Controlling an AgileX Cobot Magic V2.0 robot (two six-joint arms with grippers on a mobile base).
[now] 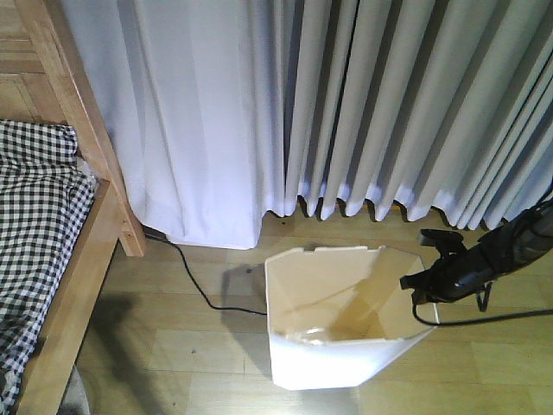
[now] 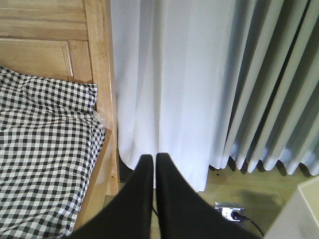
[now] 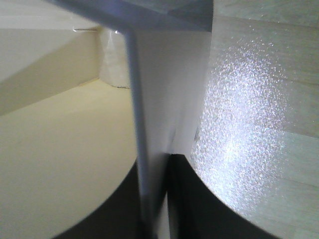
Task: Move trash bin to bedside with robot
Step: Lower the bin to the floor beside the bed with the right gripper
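The white faceted plastic trash bin is held above the pale wood floor. It is to the right of the light wooden bed with black-and-white checked bedding, with a strip of floor between them and grey pleated curtains on the far side. The right arm's black tool is clamped on the bin's right rim, its thin wall pinched between the fingers. The left arm's black tool hangs with fingers together.

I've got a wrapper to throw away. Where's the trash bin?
In the front view, the trash bin is held above the floor right of centre, in front of the curtains, apart from the bed at left; the right tool clamps its right rim.
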